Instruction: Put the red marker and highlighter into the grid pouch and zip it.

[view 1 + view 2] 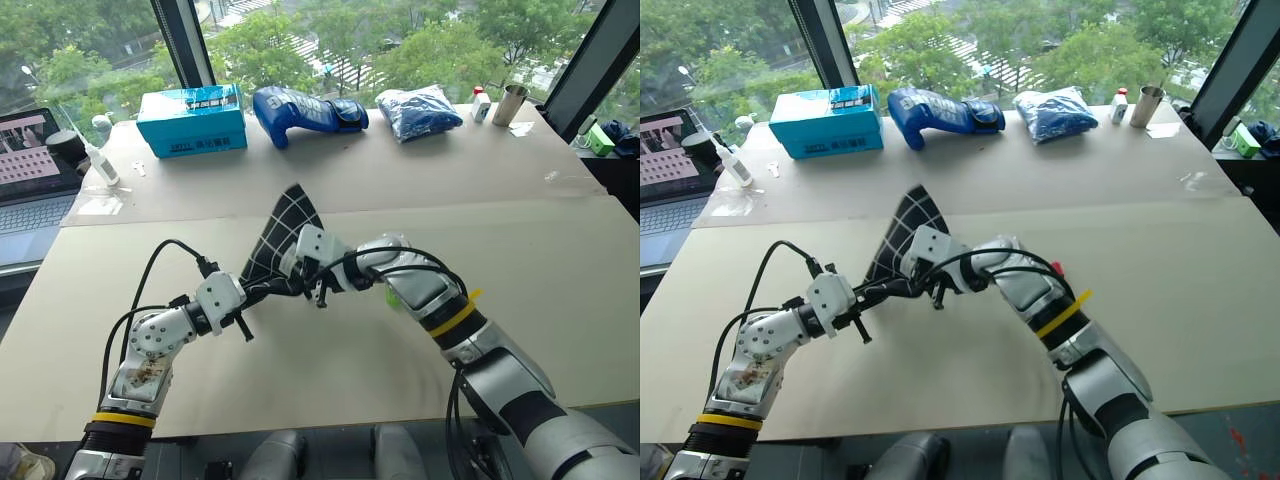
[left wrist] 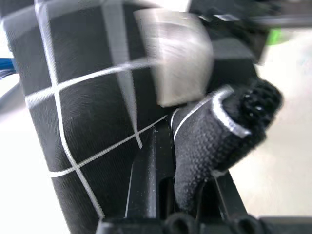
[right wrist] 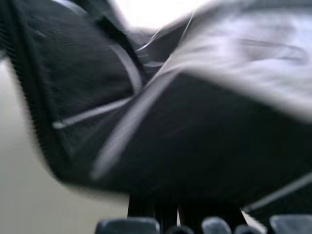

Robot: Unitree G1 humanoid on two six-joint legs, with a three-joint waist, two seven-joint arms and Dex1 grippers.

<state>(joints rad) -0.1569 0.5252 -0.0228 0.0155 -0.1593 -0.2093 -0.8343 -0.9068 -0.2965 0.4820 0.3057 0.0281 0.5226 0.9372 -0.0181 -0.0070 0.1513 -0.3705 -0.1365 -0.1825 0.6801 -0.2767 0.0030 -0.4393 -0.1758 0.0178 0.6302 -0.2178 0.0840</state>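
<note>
Left eye view: the grid pouch (image 1: 285, 240) is held up off the table (image 1: 560, 300), its corner clamped in the left gripper (image 1: 262, 288), while the right gripper (image 1: 315, 290), fingers together, pinches at its edge. This looks like the zipping step; next, a steady pull along the zipper against the left grip.

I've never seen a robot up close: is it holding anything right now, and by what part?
Yes: the left gripper is shut on the bottom corner of the grid pouch, holding it up off the table. The right gripper is shut beside it at the same end.
</note>
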